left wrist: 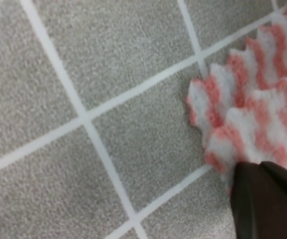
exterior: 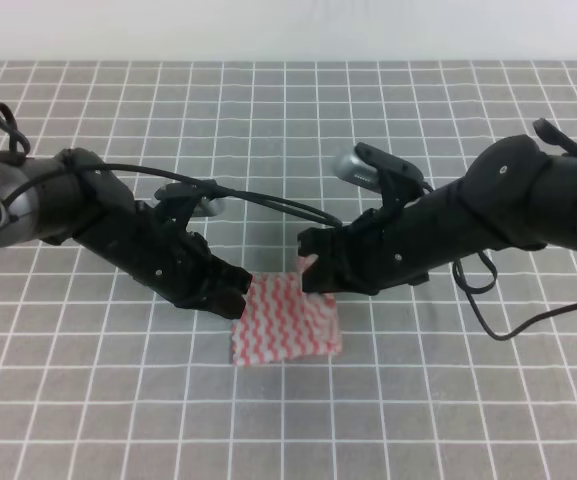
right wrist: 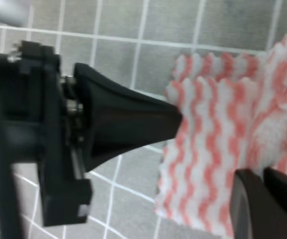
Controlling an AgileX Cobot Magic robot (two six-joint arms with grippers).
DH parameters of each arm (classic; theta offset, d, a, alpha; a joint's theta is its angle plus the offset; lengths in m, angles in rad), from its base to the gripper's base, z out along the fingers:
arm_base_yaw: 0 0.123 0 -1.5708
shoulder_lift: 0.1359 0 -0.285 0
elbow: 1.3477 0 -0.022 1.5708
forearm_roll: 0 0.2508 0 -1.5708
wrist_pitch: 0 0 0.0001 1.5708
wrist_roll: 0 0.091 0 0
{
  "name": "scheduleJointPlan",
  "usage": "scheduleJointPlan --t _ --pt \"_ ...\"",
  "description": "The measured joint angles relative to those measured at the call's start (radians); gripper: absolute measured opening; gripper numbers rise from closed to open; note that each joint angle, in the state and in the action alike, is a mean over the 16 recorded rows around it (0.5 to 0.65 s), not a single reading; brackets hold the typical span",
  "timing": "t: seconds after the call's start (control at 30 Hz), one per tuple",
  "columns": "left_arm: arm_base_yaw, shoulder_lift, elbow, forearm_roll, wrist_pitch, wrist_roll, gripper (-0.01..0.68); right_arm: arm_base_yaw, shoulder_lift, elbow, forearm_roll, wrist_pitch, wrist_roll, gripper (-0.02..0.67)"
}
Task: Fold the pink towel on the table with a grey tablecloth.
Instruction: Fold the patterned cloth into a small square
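Note:
The pink towel (exterior: 286, 322) lies on the table with a grey tablecloth (exterior: 428, 400), doubled over into two layers of pink-and-white zigzag. My left gripper (exterior: 240, 296) is shut on the towel's far-left corner; the left wrist view shows a dark fingertip (left wrist: 262, 199) over the serrated edge of the towel (left wrist: 242, 109). My right gripper (exterior: 311, 272) is shut on the upper right corner, which is lifted a little. In the right wrist view the left gripper (right wrist: 175, 119) tapers to a point at the towel (right wrist: 218, 149), and my right fingertips (right wrist: 250, 204) sit at the bottom right.
Grey gridded cloth (left wrist: 83, 99) surrounds the towel on all sides. Both arms slant in low over the table from left and right, with black cables (exterior: 268, 200) hanging around them. A white wall (exterior: 288, 30) runs behind the far edge.

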Motion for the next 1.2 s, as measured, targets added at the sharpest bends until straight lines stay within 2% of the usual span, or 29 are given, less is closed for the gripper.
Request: scheduleJointPlan --t 0.57,1.2 --pt "0.0 0.0 0.0 -0.003 0.0 0.001 -0.003 0.045 0.068 -0.062 0.042 0.022 -0.034 -0.015" --pt "0.0 0.0 0.0 -0.003 0.0 0.001 -0.003 0.051 0.098 -0.068 0.088 0.028 -0.063 -0.015"
